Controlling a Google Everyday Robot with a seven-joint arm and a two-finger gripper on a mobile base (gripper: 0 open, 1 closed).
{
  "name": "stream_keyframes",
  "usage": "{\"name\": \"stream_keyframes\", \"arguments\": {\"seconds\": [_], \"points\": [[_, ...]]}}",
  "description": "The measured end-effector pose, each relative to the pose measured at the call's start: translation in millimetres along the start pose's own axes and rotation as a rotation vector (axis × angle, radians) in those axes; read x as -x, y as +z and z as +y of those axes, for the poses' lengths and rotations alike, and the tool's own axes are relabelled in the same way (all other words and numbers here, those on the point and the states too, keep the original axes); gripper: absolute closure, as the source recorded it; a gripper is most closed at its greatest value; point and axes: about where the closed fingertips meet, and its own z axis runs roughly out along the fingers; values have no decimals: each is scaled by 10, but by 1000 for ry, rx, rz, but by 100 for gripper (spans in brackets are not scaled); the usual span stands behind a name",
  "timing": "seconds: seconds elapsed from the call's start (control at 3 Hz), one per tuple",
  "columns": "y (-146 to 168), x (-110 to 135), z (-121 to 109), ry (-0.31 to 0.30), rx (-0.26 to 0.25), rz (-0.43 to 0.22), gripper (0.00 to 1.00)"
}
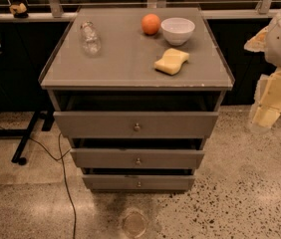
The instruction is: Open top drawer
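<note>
The top drawer (95,125) is the widest grey front of the cabinet, with a small round metal knob (137,127) at its centre. Its front stands forward of the cabinet body, and a dark gap shows between it and the tabletop. Two narrower grey drawers (105,159) (110,183) sit below, each also a little forward. My arm hangs at the right edge of the camera view, and its cream-coloured gripper (266,114) points down beside the cabinet's right side, well clear of the knob and touching nothing.
On the cabinet top (125,59) lie a clear bottle (89,38) on its side, an orange (151,24), a white bowl (178,30) and a yellow sponge (171,61). A black cable (66,178) and a stand foot (23,143) are on the speckled floor at the left.
</note>
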Motion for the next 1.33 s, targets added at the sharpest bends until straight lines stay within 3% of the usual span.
{"name": "stream_keyframes", "arguments": {"seconds": [0.33, 0.67, 1.33], "points": [[-25, 14, -1, -2, -13, -4, 0], [60, 72, 41, 29, -27, -60, 0], [567, 212, 227, 231, -66, -279, 0]]}}
